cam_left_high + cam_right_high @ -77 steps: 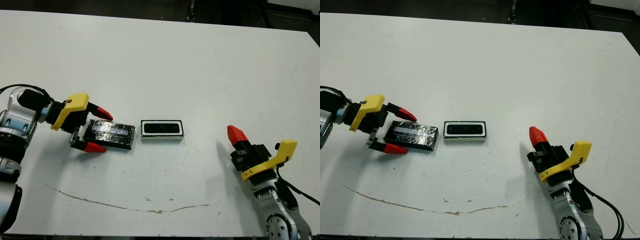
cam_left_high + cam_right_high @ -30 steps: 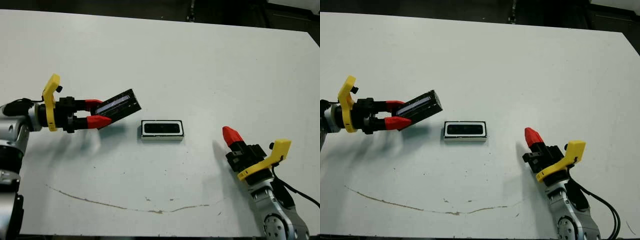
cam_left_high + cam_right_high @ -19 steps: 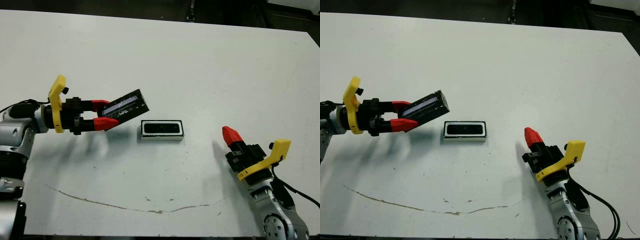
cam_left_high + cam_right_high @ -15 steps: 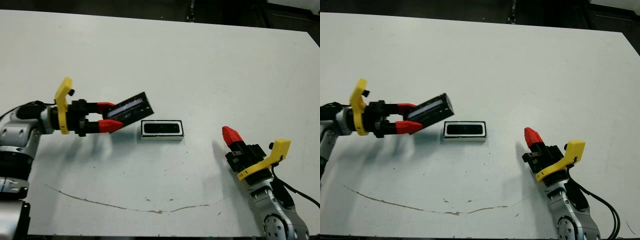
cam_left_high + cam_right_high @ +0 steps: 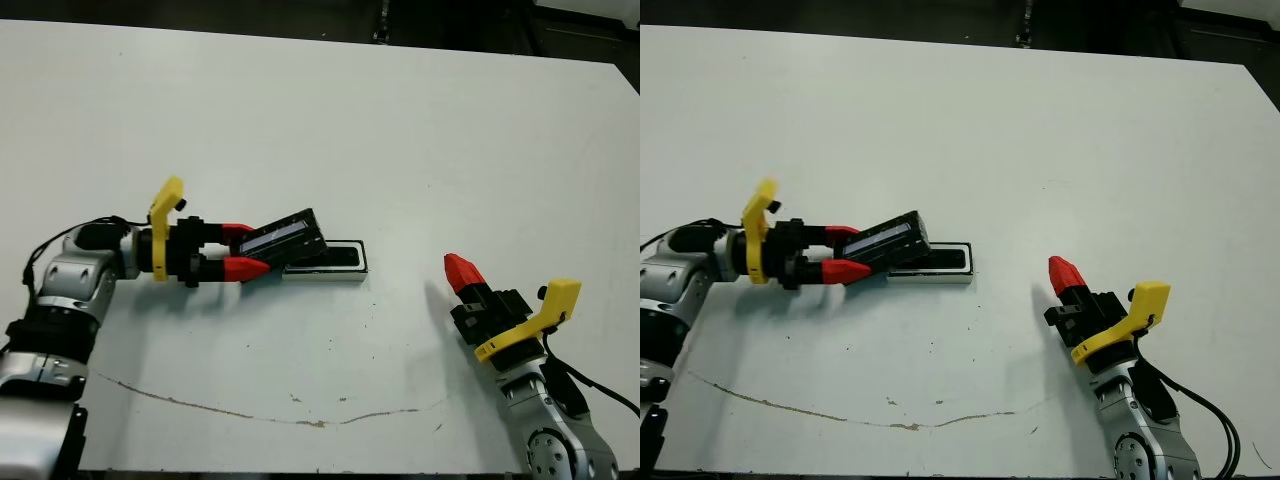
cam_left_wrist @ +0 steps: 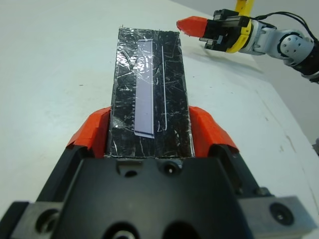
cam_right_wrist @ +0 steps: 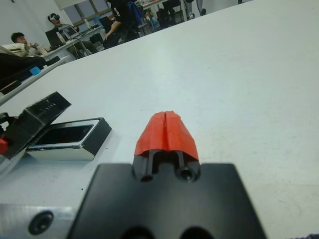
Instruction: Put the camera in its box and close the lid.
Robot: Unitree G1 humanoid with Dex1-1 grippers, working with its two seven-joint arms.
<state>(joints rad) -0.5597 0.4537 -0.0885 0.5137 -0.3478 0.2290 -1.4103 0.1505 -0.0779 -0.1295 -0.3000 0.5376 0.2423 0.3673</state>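
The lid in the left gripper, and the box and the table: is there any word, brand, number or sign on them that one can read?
No readable text in any view.
Lid, held by the left gripper: only a plain silvery-lilac strip and creased shiny film, no letters.
Box: white walls and a dark glossy inside, no label visible.
Table: bare white, only a thin brown line near the front edge.

Left tool (image 5: pixel 243 250) clamped, right tool (image 5: pixel 462 272) closed.
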